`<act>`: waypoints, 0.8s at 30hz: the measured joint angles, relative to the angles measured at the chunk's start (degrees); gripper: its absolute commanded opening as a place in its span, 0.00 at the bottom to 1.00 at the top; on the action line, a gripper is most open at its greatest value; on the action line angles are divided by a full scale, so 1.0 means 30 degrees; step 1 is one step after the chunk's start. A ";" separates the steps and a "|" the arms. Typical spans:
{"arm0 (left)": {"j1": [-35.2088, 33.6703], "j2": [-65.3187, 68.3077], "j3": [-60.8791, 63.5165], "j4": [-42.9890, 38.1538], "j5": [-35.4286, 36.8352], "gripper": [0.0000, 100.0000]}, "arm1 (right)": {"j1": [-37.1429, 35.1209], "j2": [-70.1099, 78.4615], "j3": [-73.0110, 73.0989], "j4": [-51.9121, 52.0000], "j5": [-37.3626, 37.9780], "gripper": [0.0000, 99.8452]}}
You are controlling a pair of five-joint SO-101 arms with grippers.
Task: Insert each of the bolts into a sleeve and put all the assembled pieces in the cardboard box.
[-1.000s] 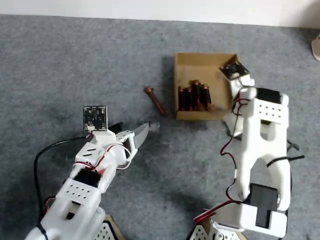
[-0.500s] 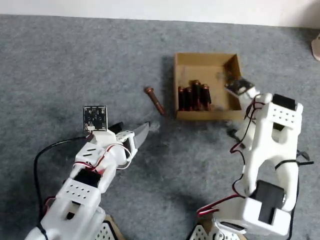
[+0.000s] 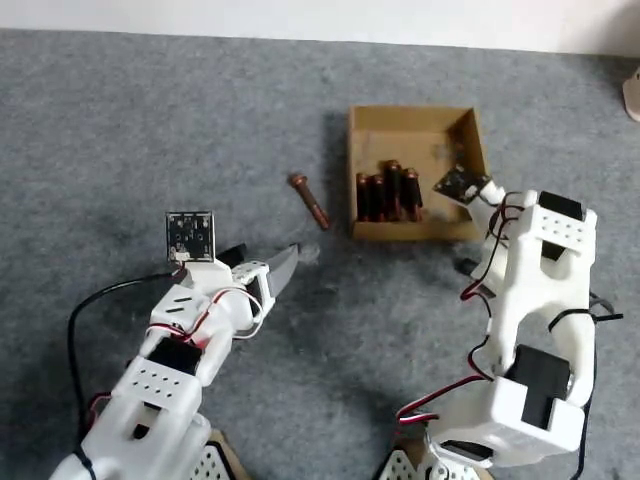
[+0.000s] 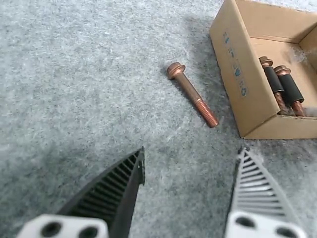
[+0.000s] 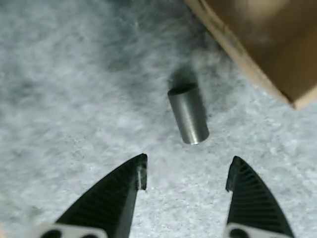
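A bare copper bolt point(image 3: 310, 202) point(image 4: 192, 94) lies on the grey carpet just left of the cardboard box point(image 3: 352, 170) point(image 4: 237, 74). Several bolts in black sleeves point(image 3: 390, 192) point(image 4: 282, 89) lie side by side inside the box. My left gripper point(image 3: 270, 252) point(image 4: 192, 152) is open and empty, low over the carpet a short way in front of the bolt. A loose dark grey sleeve point(image 5: 188, 114) lies on the carpet beside the box's corner point(image 5: 247, 54). My right gripper point(image 5: 188, 159) hangs open just short of that sleeve, not touching it.
The right arm point(image 3: 530, 300) stands at the box's near right corner and hides the carpet under it. A beige object point(image 3: 632, 95) shows at the far right edge. A white strip point(image 3: 320, 18) borders the carpet at the back.
The right arm has drawn back from over the box's right side to its near right corner. The left arm and the bolt have not moved.
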 measured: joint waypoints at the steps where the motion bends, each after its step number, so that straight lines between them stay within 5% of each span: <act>1: 0.0000 0.0000 0.0000 0.0000 0.0000 0.27 | -0.0059 0.0000 0.0000 -0.0029 0.0000 0.24; 24: 0.0000 0.0000 0.0000 0.0000 -0.0029 0.27 | -0.1143 0.3810 -0.0029 -0.2139 0.0000 0.24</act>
